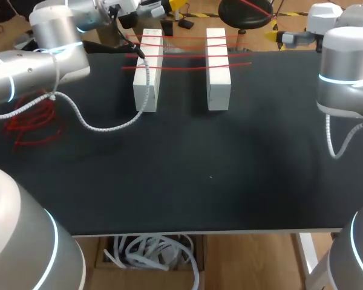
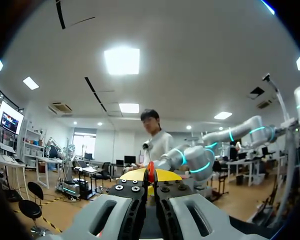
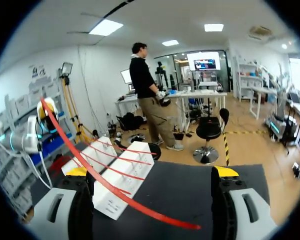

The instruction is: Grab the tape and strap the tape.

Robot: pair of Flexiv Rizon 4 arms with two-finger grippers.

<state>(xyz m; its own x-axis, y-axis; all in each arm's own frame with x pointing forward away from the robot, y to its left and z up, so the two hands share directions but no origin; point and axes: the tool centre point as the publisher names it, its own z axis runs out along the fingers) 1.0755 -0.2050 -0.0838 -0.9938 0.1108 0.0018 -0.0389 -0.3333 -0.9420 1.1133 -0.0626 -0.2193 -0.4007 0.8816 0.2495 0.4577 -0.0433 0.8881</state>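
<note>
Two white blocks (image 1: pixel 148 75) (image 1: pixel 218 72) are set on the worktop (image 1: pixel 199 175), with at least three red tape strands (image 1: pixel 187 55) strung across. Left end effector (image 2: pixel 150 181) is closed on one red strand (image 2: pixel 150 169); right end effector (image 3: pixel 151 172) is held open.

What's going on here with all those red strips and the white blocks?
Two robot arms are strapping red tape across two white blocks on a black table. Several strands lie across both blocks. The left gripper is shut on a raised strand, which passes between the right gripper's open fingers, ungripped. A loose pile of tape lies beside the left arm.
</note>
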